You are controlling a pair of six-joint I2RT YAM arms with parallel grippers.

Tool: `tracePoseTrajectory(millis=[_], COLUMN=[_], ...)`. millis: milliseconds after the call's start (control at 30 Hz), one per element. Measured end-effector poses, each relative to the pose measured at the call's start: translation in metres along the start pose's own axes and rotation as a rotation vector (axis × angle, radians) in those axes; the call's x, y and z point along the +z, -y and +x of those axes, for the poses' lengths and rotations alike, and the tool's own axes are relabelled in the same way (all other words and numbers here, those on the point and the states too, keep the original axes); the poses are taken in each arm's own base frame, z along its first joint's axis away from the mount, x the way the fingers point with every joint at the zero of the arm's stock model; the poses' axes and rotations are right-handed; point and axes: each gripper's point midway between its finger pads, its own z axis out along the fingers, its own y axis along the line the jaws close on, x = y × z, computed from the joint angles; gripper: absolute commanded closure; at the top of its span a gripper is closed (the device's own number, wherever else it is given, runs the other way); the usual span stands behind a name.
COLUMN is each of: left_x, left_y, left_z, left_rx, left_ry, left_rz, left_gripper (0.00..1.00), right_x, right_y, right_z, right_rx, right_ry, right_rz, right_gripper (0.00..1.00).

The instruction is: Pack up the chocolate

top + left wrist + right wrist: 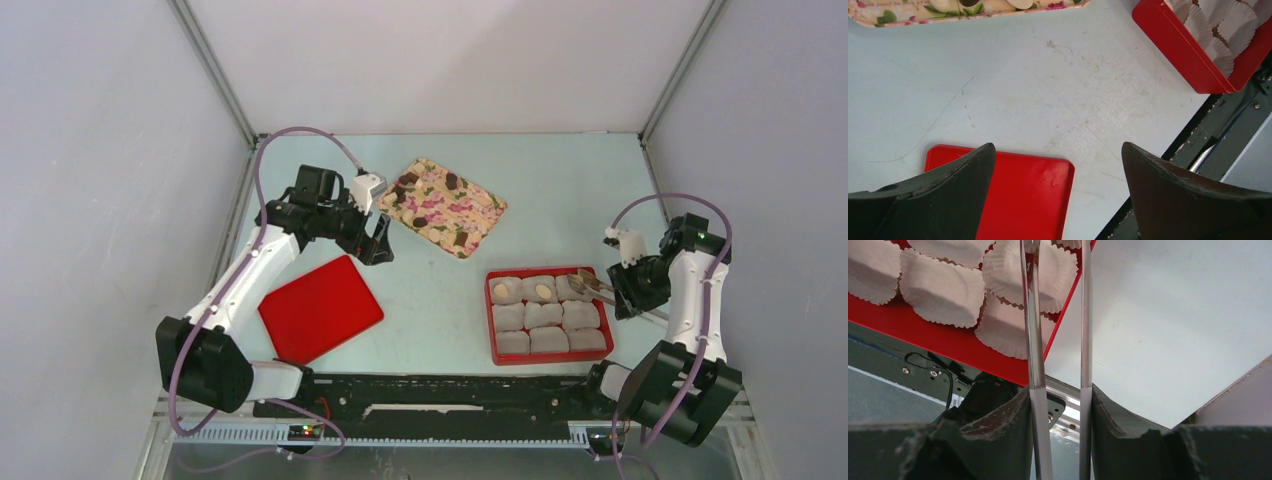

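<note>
We are seeing the right gripper clamping a pair of metal tongs, one arm against each finger, the arms squeezed partway together. The tongs are reaching forward from the fingers, and their tips are hanging over the nearest corner cup of the red box. We are not making out whether anything is sitting between the tips. Beside and under the tongs, the paper cups are showing empty in the wrist view. Beyond the tips, along the same row, two cups are holding pale chocolate. The remaining cups are looking empty from above, though the one under the tips is partly hidden.

The left gripper is hanging wide open, gripping nothing, with the red lid just below its fingers and the floral tray just ahead. More chocolate, dark and pale, is lying on that tray.

We are judging the packing as barely begun: two pieces are in, perhaps a third is going in, most cups are waiting, and the lid is off.
</note>
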Motion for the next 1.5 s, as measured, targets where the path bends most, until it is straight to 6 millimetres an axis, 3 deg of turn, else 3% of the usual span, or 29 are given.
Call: tracePoseTrajectory(millis=[433, 633, 767, 900, 1233, 1367, 1500], left_x=[0.000, -0.003, -0.006, -0.011, -0.037, -0.044, -0.046], left_y=[0.001, 0.002, 0.002, 0.001, -0.003, -0.003, -0.003], left_z=[0.000, 0.000, -0.001, -0.002, 0.000, -0.003, -0.004], left_rx=[0.001, 0.013, 0.028, 0.050, 0.108, 0.121, 0.124], left_ry=[-0.001, 0.003, 0.009, 0.020, 0.068, 0.089, 0.091], left_rz=[0.001, 0.000, -0.008, -0.030, -0.142, -0.170, -0.178], left_gripper=[0.00, 0.00, 0.00, 0.00, 0.00, 0.00, 0.00], right_x=[0.000, -0.026, -0.047, -0.040, 0.036, 0.066, 0.086], right_y=[-0.001, -0.016, -0.033, -0.064, -0.128, -0.147, -0.161], right_z=[0.000, -0.010, -0.045, -0.082, -0.204, -0.246, -0.269], right_rx=[0.002, -0.030, -0.141, -0.285, -0.504, -0.538, -0.561], right_ry=[0.008, 0.079, 0.163, 0.156, 0.024, 0.013, 0.003], right_rz=[0.003, 0.018, 0.028, -0.042, -0.183, -0.213, -0.227], right_gripper=[0.55, 0.55, 0.55, 0.55, 0.53, 0.52, 0.52])
